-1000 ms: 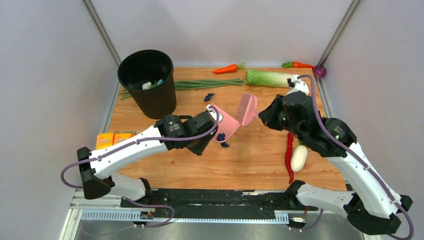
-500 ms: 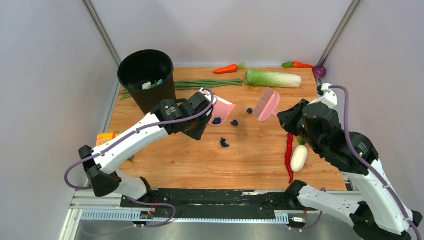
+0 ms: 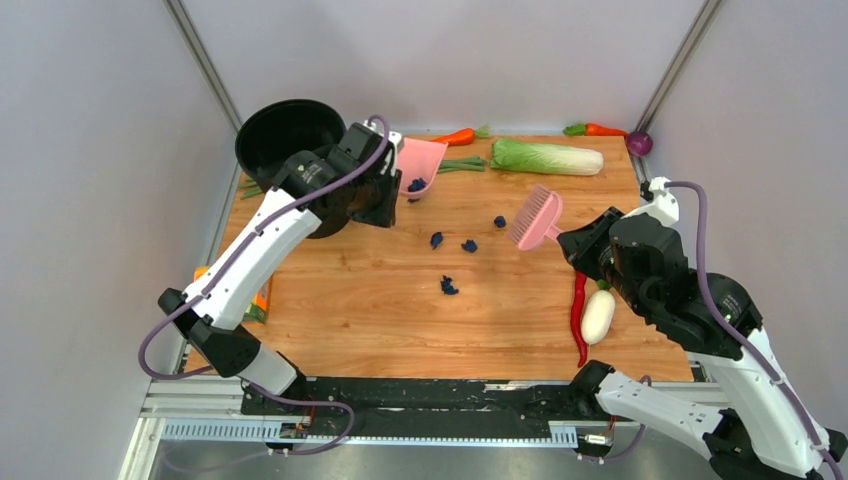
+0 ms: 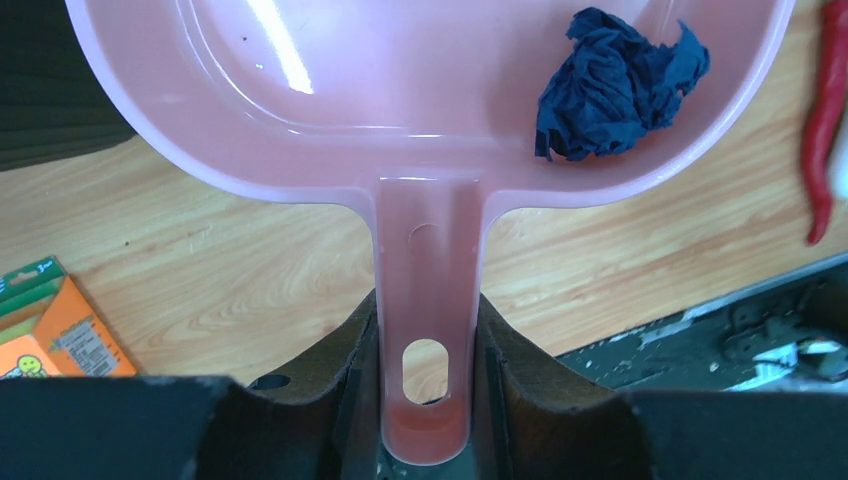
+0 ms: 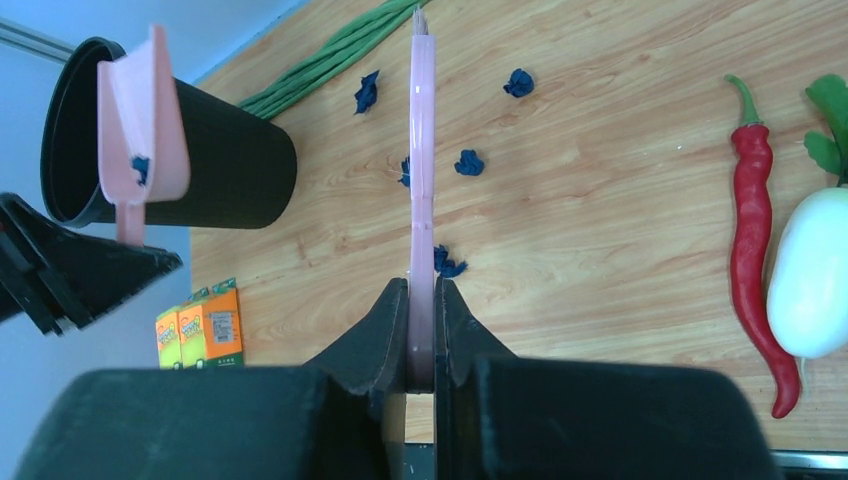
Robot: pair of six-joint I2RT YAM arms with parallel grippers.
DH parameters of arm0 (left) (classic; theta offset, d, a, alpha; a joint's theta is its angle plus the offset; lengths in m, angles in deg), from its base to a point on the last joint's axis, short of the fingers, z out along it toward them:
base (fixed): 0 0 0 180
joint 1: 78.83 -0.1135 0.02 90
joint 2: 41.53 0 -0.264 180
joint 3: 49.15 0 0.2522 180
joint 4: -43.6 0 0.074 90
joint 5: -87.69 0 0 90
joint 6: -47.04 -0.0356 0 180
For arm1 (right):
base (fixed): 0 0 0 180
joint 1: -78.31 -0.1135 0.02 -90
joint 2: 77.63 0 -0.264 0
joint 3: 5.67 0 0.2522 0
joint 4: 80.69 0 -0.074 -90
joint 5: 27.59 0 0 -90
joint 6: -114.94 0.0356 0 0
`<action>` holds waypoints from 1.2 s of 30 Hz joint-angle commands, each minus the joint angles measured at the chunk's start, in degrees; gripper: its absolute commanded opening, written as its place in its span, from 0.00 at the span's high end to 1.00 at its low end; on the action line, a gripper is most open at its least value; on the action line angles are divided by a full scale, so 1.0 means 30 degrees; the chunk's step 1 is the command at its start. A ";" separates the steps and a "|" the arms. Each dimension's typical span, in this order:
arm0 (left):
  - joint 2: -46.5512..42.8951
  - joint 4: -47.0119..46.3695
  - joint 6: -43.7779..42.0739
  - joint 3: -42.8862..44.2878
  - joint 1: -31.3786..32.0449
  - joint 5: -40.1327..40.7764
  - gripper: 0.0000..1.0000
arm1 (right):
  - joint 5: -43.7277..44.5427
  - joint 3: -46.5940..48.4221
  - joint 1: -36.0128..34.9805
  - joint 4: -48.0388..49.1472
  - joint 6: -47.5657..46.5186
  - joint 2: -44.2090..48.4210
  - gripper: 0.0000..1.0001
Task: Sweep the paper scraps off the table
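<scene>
My left gripper [image 3: 392, 180] is shut on the handle of a pink dustpan [image 3: 420, 160] and holds it raised beside the black bin [image 3: 285, 135]. In the left wrist view the gripper [image 4: 427, 370] pinches the handle and one navy paper scrap [image 4: 615, 85] lies in the pan [image 4: 400, 120]. My right gripper [image 3: 570, 240] is shut on a pink brush [image 3: 537, 218], held above the table [image 3: 400, 320]. Several navy scraps lie on the wood: one [image 3: 437, 239], another [image 3: 469, 245], a third [image 3: 499, 221] and more. The right wrist view shows the brush [image 5: 422, 180] edge-on over scraps [image 5: 469, 162].
A cabbage [image 3: 548, 157], carrots [image 3: 455, 137], green onions [image 3: 465, 163] and a purple onion [image 3: 640, 143] line the far edge. A red chili [image 3: 579, 310] and white radish [image 3: 598, 315] lie at the right. Orange boxes [image 3: 262, 295] sit at the left edge. A metal rail [image 3: 430, 400] runs along the front.
My left arm lifted the dustpan higher and moved it back to the bin's side, carrying a scrap. My right arm drew the brush back to the right.
</scene>
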 commanded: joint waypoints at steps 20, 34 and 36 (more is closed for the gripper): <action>0.0420 -0.4528 0.4269 0.2311 -0.9825 -1.0368 1.00 | -0.1282 0.0756 0.0021 0.0610 -0.0049 -0.0944 1.00; -0.1508 -1.3968 1.0904 -0.2400 -1.3249 -1.5980 1.00 | -0.1458 -0.0240 0.0021 0.0522 0.0507 0.0431 1.00; -0.1864 -1.6798 1.3251 -0.4073 -1.4097 -1.7335 1.00 | -0.1429 -0.0270 0.0050 0.0464 0.0595 0.0578 1.00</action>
